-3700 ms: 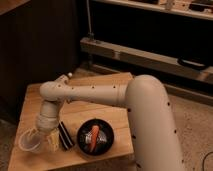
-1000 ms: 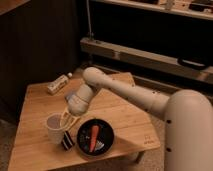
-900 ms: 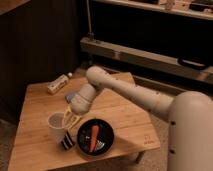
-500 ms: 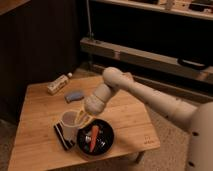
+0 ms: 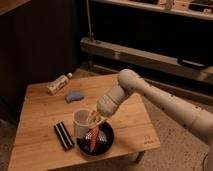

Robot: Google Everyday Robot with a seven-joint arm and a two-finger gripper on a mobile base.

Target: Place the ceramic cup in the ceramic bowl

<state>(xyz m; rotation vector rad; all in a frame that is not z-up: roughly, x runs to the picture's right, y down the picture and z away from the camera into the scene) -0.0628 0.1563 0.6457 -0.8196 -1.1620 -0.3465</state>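
Claw (image 5: 93, 120) gripping cup (image 5: 81, 122) rim, over bowl (image 5: 102, 145) left edge

The ceramic cup (image 5: 80, 121) is plain whitish. The ceramic bowl (image 5: 95, 141) is black, and a thin orange thing (image 5: 94, 138) lies in it. The gripper (image 5: 93, 120) is tan and sits at the cup's rim, just over the bowl; the arm (image 5: 150, 97) is white. The block (image 5: 63, 135) is black with white stripes. The bottle (image 5: 56, 84) is tan with a white cap. The sponge (image 5: 74, 96) is blue-grey. The table (image 5: 130, 130) is light brown wood.
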